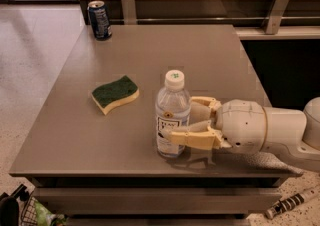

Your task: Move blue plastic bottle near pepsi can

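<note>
The blue plastic bottle (172, 115) stands upright near the front of the grey table (150, 50), clear with a white cap and a white-and-black label. My gripper (187, 120) reaches in from the right with its tan fingers (192, 140) closed around the bottle's lower half. The pepsi can (99, 20) stands upright at the table's far left corner, far from the bottle.
A green-and-yellow sponge (115, 93) lies on the table left of the bottle, between it and the can. A wooden wall with metal brackets (275, 2) runs behind the table. Floor clutter (30, 212) lies below the front edge.
</note>
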Robot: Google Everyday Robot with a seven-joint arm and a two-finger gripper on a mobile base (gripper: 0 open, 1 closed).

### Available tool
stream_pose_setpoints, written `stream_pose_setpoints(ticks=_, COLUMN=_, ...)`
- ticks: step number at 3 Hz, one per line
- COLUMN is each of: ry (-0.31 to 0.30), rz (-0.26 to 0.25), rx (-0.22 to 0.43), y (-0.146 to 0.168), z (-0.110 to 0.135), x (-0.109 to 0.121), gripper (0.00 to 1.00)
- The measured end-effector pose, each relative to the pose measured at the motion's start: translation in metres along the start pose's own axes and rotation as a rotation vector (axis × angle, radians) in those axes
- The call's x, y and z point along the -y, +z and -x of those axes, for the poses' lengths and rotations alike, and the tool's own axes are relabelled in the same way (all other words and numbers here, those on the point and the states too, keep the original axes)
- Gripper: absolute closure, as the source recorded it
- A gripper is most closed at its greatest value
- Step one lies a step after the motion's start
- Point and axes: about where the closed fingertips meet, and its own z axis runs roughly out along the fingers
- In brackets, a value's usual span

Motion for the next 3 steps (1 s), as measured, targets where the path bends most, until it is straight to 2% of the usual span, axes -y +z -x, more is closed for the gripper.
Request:
stream_pose_setpoints(ticks=1, ry=-0.002, rz=0.003, rx=-0.001, y=0.001, z=0.001, x=-0.001, gripper=1.0)
stream_pose_setpoints(ticks=2, ry=0.003, rz=-0.01, rx=0.02, y=-0.001, z=0.01, x=0.007, gripper=1.0)
stream_pose_setpoints(ticks=3, ry=0.011, rz=-0.017, rx=0.045, y=-0.01, z=0.032, x=0.028, gripper=1.0)
